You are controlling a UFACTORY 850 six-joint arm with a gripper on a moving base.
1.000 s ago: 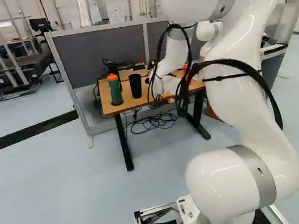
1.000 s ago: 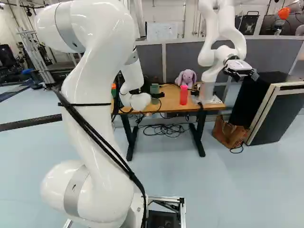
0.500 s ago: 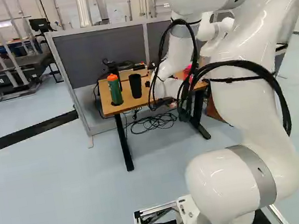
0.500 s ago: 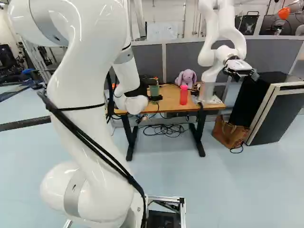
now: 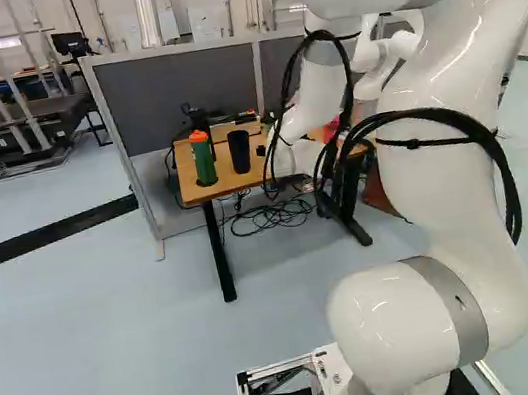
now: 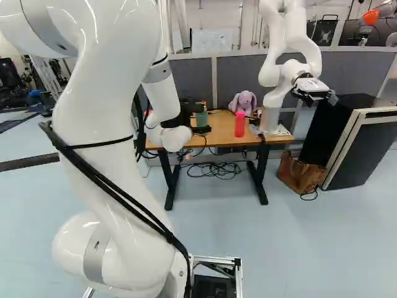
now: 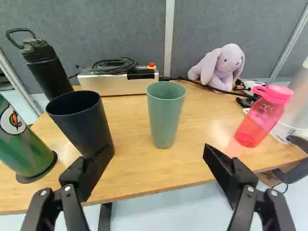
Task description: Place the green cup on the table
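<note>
Green cup [image 6: 201,120] seen upright on table [image 7: 130,168], upper middle of right base view | gripper [image 7: 153,153] spread, nothing held | placing judged complete; only clearing away seemingly left

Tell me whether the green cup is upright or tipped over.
Upright: the green cup stands on its narrower base on the table, with its wide mouth facing up.
</note>
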